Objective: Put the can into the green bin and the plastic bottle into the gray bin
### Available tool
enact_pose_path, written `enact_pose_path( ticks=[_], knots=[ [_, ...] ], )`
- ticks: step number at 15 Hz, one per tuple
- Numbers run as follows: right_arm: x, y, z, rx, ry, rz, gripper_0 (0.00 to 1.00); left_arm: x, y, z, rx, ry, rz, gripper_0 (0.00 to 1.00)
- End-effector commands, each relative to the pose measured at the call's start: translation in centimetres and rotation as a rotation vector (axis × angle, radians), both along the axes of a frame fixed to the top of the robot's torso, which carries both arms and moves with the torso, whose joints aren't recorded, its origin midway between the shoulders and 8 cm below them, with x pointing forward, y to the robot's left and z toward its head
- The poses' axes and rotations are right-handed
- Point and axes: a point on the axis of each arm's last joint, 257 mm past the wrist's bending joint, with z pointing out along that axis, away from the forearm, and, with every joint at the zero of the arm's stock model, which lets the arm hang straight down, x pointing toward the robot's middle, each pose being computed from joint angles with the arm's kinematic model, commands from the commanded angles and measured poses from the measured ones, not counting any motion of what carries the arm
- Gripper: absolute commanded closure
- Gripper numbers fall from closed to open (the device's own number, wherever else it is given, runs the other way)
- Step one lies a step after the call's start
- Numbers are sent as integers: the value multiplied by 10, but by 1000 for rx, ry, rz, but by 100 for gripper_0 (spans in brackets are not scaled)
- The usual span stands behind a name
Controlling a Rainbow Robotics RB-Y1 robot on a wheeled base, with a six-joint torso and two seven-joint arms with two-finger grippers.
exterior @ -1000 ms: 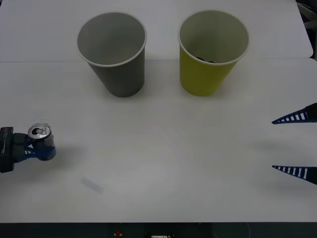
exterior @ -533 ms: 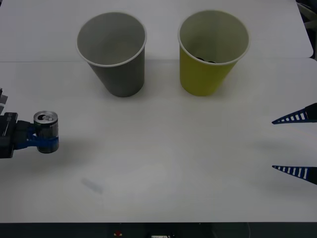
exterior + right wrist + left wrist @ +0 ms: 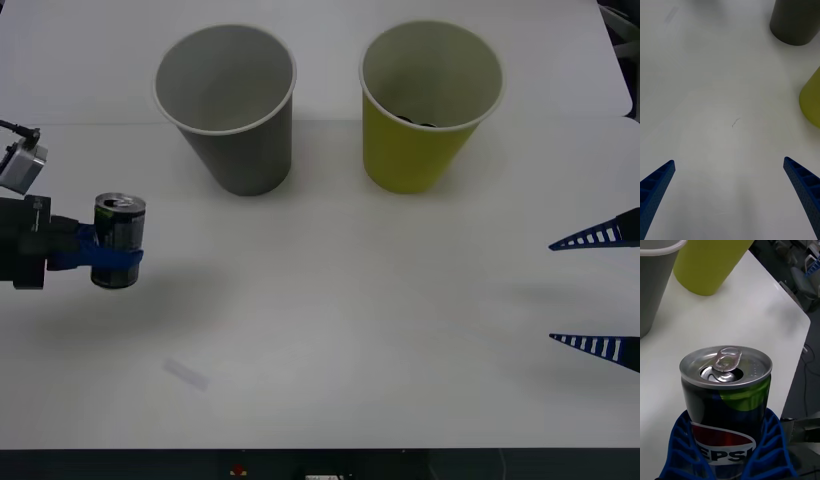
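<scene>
I have the can [image 3: 119, 241] clenched upright in the left gripper [image 3: 105, 258], low on its body, so the opened silver top stays level and clear of the jaws. It hangs above the table [image 3: 330, 320] at the left edge, its shadow well apart beneath it, which I read as lifted for carrying. The gray bin [image 3: 228, 105] stands far left of centre, just beyond the can; the green bin [image 3: 428, 105] is to its right, so the can must pass the gray one to reach its target. Something dark lies inside the green bin; I cannot tell what. Both bins stand upright, mouths open, apart from each other.

The right gripper [image 3: 596, 291] waits at the right edge, jaws spread wide and empty, well above the table, clear of the carry path.
</scene>
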Motion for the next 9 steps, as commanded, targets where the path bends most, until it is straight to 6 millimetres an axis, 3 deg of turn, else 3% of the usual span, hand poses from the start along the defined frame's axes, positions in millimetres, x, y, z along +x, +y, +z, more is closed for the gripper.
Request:
enact_pose_path(
  ticks=[1,5,9],
  knots=[
    [0,0,0,0,0,0,0,2,-18,12,12,43,70,100],
    [0,0,0,0,0,0,0,5,-45,32,84,12,173,100],
    [0,0,0,0,0,0,0,19,-78,60,115,-85,131,100]
  ],
)
